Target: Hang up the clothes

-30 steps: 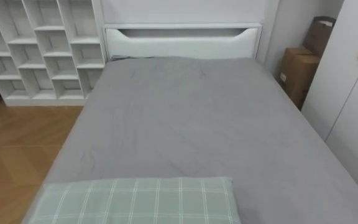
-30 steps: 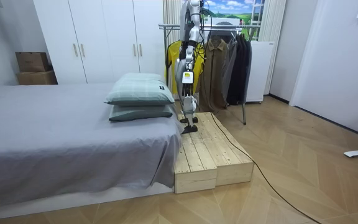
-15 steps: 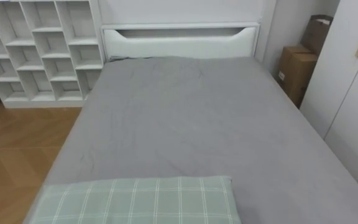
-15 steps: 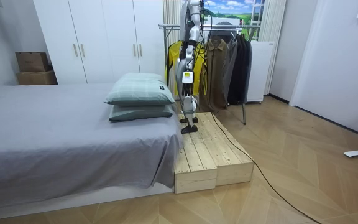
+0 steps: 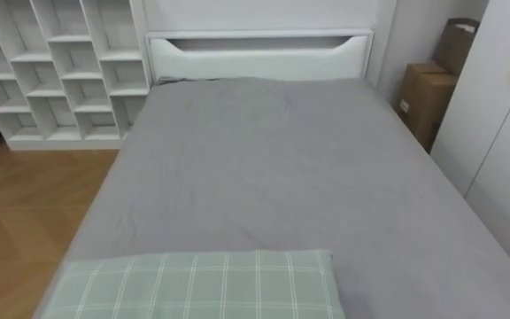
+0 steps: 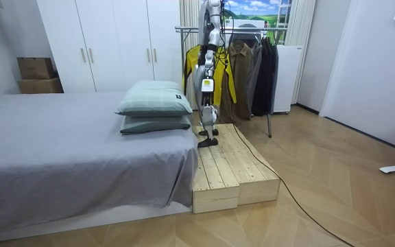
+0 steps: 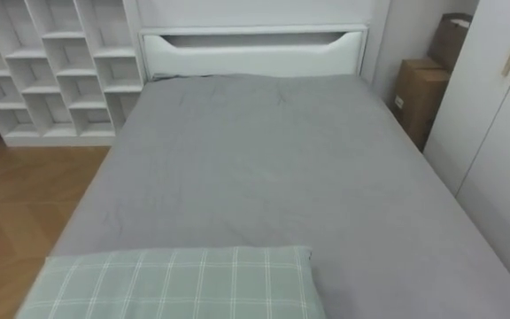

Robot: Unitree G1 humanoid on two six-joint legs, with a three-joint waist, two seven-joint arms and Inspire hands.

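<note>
The yellow jacket (image 6: 228,79) is showing wider on the clothes rail (image 6: 186,29) behind me than a second ago, spreading toward the dark coats (image 6: 262,68). I am judging that it is swinging or settling there, so the hanging is under way or nearly done. I am standing on the wooden platform (image 6: 226,168), facing the bed (image 5: 264,168) and its checked pillow (image 5: 202,285). My left hand (image 6: 206,85) is hanging at my side; I cannot tell whether it is holding anything.

Bed (image 5: 259,58) w/ grey sheet (image 5: 264,177), green plaid pillow (image 5: 202,285) at near end, atop 2nd pillow (image 6: 155,124)
</note>
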